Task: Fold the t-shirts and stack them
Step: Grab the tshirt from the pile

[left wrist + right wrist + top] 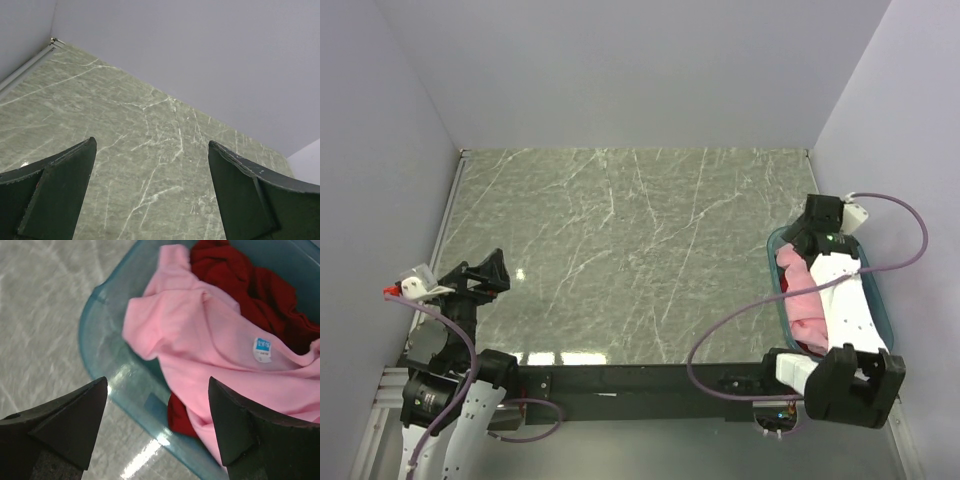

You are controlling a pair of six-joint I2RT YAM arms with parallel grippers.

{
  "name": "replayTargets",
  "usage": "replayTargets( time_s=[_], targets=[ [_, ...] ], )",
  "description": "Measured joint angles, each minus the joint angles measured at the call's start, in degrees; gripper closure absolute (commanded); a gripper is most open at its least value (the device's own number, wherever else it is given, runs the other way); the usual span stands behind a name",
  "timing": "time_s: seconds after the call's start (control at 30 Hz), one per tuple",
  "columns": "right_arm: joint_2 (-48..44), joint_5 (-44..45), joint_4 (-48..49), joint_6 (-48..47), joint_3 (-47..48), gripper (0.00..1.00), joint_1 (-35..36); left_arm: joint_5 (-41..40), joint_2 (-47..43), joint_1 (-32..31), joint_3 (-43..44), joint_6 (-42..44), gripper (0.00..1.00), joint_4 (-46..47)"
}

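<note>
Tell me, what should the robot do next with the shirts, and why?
Probably lower the right gripper onto the pink shirt and pinch it. Both shirts are bunched in the tub, pink over the red shirt, and the gripper hangs open above them.

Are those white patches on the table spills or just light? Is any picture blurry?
Likely light: top view, glare streaks on the table along its near edge; right wrist view, a bright reflection beside the teal tub, table at left smeared, pink shirt blurred too; left wrist view, evenly lit, no blur.
</note>
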Motion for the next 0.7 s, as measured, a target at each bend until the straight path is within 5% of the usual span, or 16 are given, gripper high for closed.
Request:
replayTargets(
  time_s=[0.43, 0.7],
  targets=[
    [9.81, -6.32, 8.76, 4.13, -9.11, 0.22, -13.70, 0.04, 0.00, -0.09, -0.02, 0.02, 0.01, 0.00],
    [10.51, -5.73, 9.55, 4.07, -10.56, 0.74, -14.56, 0.11, 0.00, -0.09, -0.02, 0.02, 0.01, 0.00]
  ],
)
